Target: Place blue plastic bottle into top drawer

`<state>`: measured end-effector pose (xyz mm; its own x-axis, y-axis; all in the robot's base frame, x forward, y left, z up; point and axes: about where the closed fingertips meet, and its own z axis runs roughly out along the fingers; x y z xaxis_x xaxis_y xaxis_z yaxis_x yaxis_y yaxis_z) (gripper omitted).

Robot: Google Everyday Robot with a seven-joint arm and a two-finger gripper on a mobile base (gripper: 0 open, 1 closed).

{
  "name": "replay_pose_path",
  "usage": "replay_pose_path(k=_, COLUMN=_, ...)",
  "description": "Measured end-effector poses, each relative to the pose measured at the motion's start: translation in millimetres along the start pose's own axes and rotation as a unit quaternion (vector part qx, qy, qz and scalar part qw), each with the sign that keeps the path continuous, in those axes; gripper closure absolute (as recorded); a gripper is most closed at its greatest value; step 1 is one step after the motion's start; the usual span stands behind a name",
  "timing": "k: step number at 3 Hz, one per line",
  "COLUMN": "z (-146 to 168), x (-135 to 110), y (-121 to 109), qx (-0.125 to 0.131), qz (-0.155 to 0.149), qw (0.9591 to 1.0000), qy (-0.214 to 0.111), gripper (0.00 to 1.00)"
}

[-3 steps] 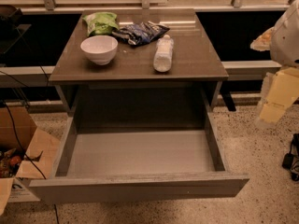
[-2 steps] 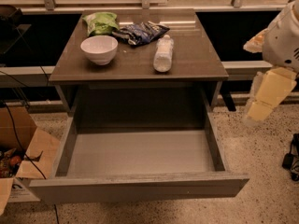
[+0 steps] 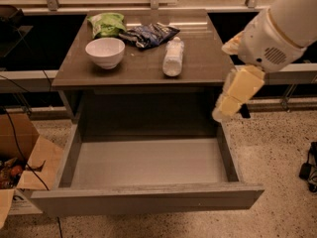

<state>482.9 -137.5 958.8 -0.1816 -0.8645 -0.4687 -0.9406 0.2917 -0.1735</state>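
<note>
Nearest is the drawer [image 3: 148, 198], pulled far out from under the table [image 3: 208, 68]. Its plain grey front panel faces the camera and its grey inner floor is in full view. On the speckled floor [image 3: 277, 157] to the drawer's left sits an open cardboard box [image 3: 29, 157] with its flaps spread.

The gripper [image 3: 223, 110] hangs just off the tabletop's right edge, near the front right corner and above the drawer's rear right corner. It points down and to the left from a bulky white arm [image 3: 282, 29] that reaches in from the upper right. Nothing shows in its grasp, and it is spread wide open.

On the tabletop, the bottle [image 3: 173, 57] lies on its side a little right of the middle. It runs from front to back, well apart from the gripper and outside the drawer. A white bowl [image 3: 105, 52] stands upright toward the left edge, level with the bottle. Behind them a dark blue crinkled snack bag [image 3: 148, 33] lies near the far edge, its right end just beside the bottle's far end. A green bag [image 3: 106, 24] sits at the far left corner, next to the blue one.
</note>
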Motion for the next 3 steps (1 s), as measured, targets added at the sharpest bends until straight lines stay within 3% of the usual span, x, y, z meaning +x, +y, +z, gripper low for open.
replay_pose_path(k=1, z=19.6, x=-19.0, y=-21.5, qx=-0.005, qz=0.007, qw=0.9992, qy=-0.039, gripper=0.00)
replay_pose_path(k=2, z=38.6, x=-28.3, y=-56.8, qx=-0.006, qz=0.014, qw=0.9981, qy=-0.060, gripper=0.00)
replay_pose_path(k=3, z=39.7, x=-29.7, y=-62.7, qx=-0.005, qz=0.014, qw=0.9978, qy=-0.065, gripper=0.00)
